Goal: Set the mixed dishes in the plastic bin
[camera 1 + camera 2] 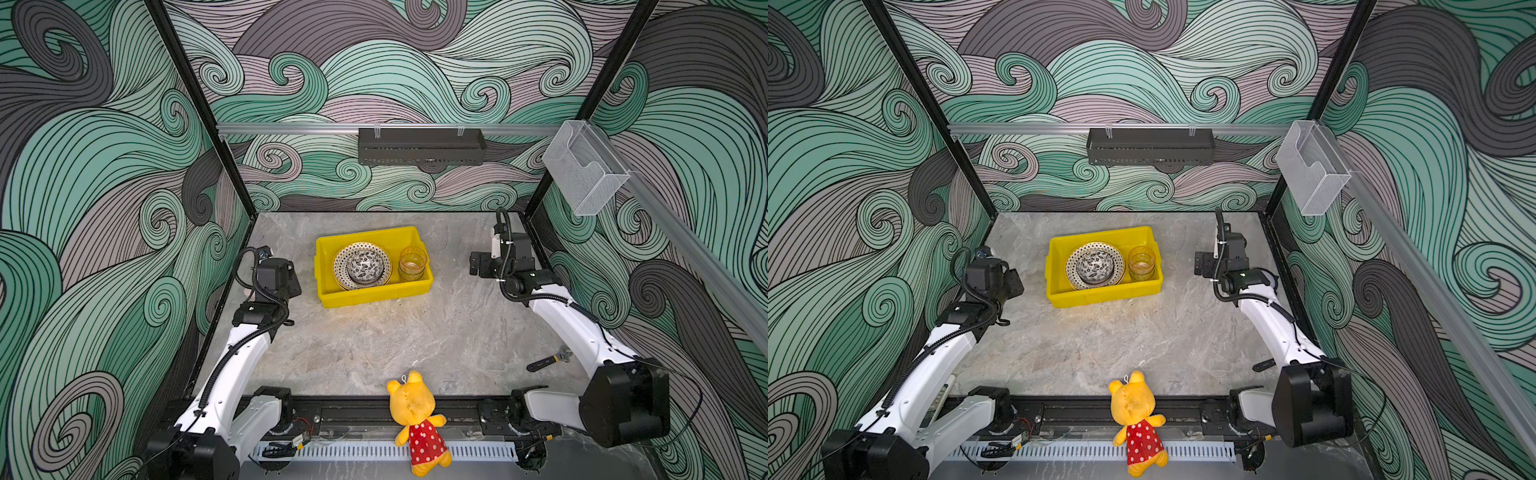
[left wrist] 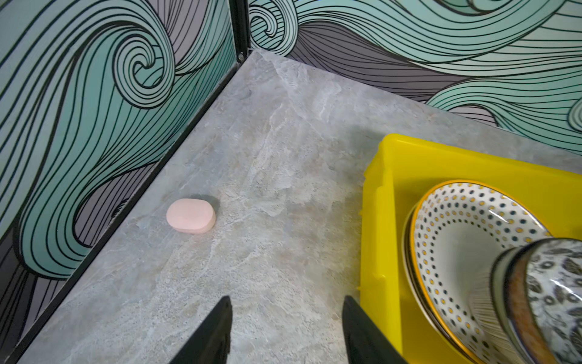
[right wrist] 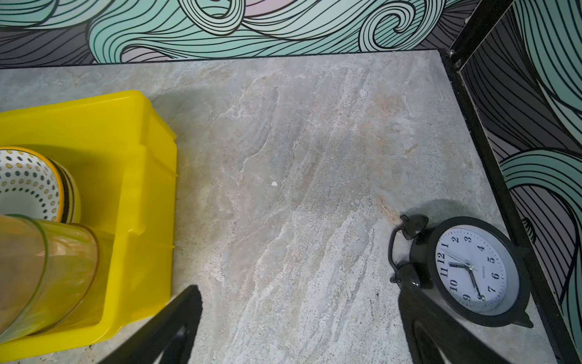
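In the bin [image 1: 374,296]: bowl [image 1: 365,266] on plate [image 1: 338,262], cup [image 1: 412,262] at 3 o'clock. I judge these dishes slick and brittle (grip rims gently). My left gripper [image 2: 286,302] and right gripper [image 3: 299,290] gape, empty.

bin [image 1: 374,296]: bright yellow, plain
plate [image 1: 340,259]: white with dark and amber dots, gold edge
bowl [image 1: 365,266]: black-and-white leafy print
cup [image 1: 412,264]: translucent amber
plush bear [image 1: 411,409]: yellow, red dress with white dots
table [image 1: 374,345]: grey marbled stone
walls [image 1: 374,75]: teal, mint and grey swirls, black lines
clock [image 3: 472,268]: black case, white face, black numerals
oval block [image 2: 191,216]: pale pink
rack [image 1: 420,146]: matte black
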Robot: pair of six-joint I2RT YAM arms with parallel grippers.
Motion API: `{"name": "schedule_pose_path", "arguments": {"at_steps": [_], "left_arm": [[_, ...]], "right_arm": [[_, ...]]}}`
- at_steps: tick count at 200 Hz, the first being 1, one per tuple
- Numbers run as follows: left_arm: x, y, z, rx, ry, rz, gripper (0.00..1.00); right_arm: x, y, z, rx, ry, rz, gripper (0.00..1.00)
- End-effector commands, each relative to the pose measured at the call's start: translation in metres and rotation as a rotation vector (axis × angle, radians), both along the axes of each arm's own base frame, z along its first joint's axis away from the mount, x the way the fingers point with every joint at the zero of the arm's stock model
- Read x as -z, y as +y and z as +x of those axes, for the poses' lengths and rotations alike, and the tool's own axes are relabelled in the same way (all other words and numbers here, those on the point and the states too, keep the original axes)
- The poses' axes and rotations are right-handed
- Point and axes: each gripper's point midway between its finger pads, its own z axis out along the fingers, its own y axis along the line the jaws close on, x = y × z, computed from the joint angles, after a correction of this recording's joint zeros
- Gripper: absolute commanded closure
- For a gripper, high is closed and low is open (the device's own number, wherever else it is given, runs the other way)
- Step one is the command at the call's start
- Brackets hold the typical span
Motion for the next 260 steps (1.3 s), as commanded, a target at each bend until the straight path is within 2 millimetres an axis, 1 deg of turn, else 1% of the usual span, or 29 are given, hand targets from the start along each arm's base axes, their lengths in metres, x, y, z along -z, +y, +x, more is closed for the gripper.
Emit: {"name": "schedule_pose_path", "arguments": {"at_steps": [1,9,18,58,67,96,124,141,151,162,171,199,219,241,260], "left_arm": [[-0.02,0.019,0.009,-0.057,-0.15,0.044,0.33],[-0.016,0.026,0.008,-0.081,-0.155,0.049,0.27],[-0.01,0.032,0.007,-0.098,-0.156,0.046,0.24],[0.012,0.046,0.007,-0.123,-0.117,0.083,0.23],[0.017,0.048,0.006,-0.131,-0.101,0.088,0.23],[0.032,0.05,0.008,-0.133,-0.084,0.088,0.23],[0.048,0.048,0.01,-0.116,-0.092,0.081,0.22],[0.054,0.04,0.016,-0.065,-0.097,0.068,0.23],[0.055,0.034,0.021,-0.027,-0.114,0.062,0.23],[0.057,0.028,0.027,0.019,-0.128,0.062,0.23],[0.059,0.025,0.03,0.044,-0.131,0.067,0.22],[0.066,0.017,0.038,0.098,-0.155,0.066,0.21],[0.062,0.013,0.046,0.128,-0.199,0.072,0.21],[0.062,0.009,0.059,0.175,-0.207,0.097,0.21],[0.072,0.006,0.066,0.199,-0.205,0.096,0.2]], "right_arm": [[-0.016,-0.004,0.01,-0.024,-0.086,0.008,0.01],[-0.013,-0.009,0.011,-0.012,-0.096,0.008,0.01],[-0.008,-0.015,0.013,0.001,-0.108,0.014,0.01],[0.012,-0.045,0.015,0.09,-0.174,0.058,0.01],[0.017,-0.049,0.014,0.094,-0.193,0.064,0.01],[0.022,-0.057,0.012,0.106,-0.291,0.06,0.01],[0.038,-0.058,0.007,0.09,-0.278,0.03,0.01],[0.049,-0.059,0.006,0.088,-0.267,0.019,0.01],[0.054,-0.06,0.005,0.092,-0.272,0.017,0.01],[0.058,-0.059,0.006,0.085,-0.294,0.023,0.01],[0.064,-0.056,0.004,0.066,-0.307,0.03,0.01],[0.072,-0.049,0.003,0.027,-0.366,0.043,0.01],[0.079,-0.043,0.007,-0.015,-0.354,0.049,0.01],[0.08,-0.038,0.011,-0.044,-0.345,0.049,0.01],[0.083,-0.033,0.01,-0.072,-0.343,0.048,0.01]]}}
